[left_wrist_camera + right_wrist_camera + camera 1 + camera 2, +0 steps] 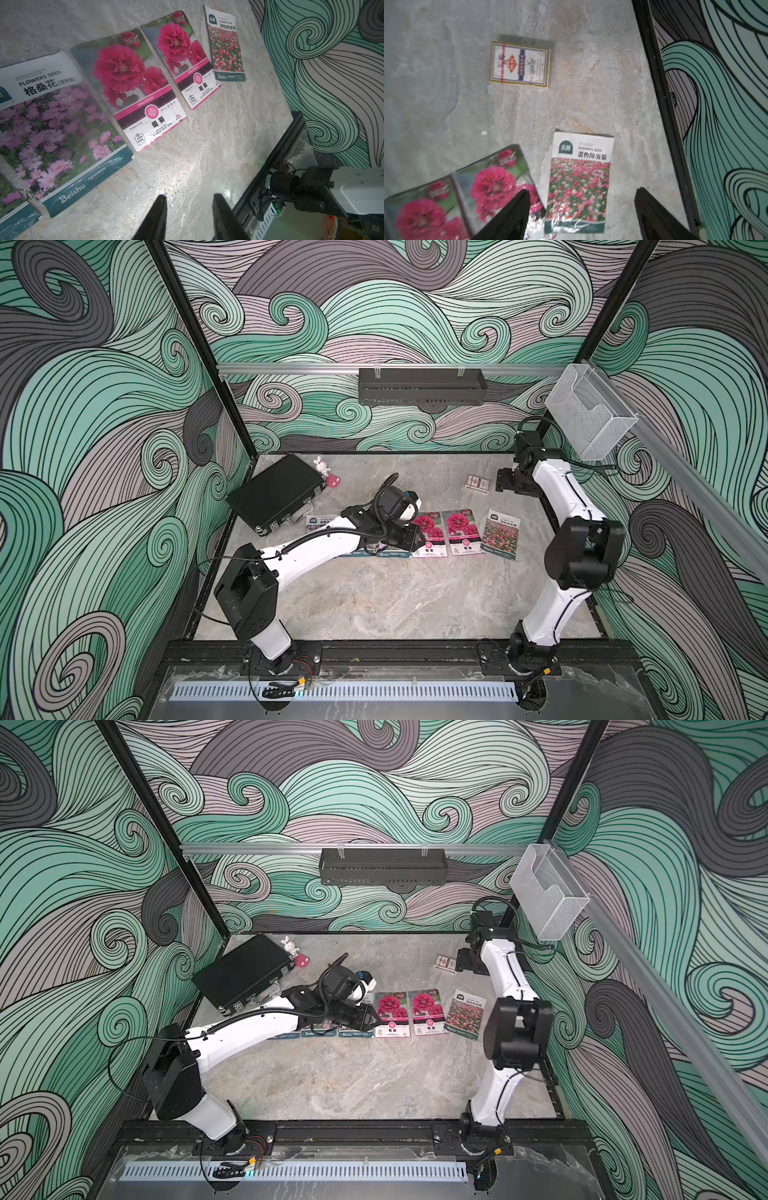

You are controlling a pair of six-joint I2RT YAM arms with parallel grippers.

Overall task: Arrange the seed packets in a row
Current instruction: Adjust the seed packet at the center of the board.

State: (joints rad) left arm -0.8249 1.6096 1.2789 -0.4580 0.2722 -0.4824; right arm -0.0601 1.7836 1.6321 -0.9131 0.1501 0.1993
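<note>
Seed packets lie in a row across the table's middle. From the right come a red-pink field packet (500,535) (579,182), then two magenta-bloom packets (461,533) (430,535) (135,83). A purple-pink field packet (52,128) lies beside them, and my left arm covers most of the purple ones in both top views. My left gripper (190,199) (417,538) hovers open over bare table in front of the row, holding nothing. My right gripper (582,190) (505,483) is open wide above the red-pink packet's lower end and holds nothing. The right wrist view is blurred.
A red-and-white card box (478,482) (520,64) lies behind the row, close to the right gripper. A large black case (274,493) sits at the back left, with a small bunny toy (320,466) beside it. A wire basket (590,414) hangs on the right rail.
</note>
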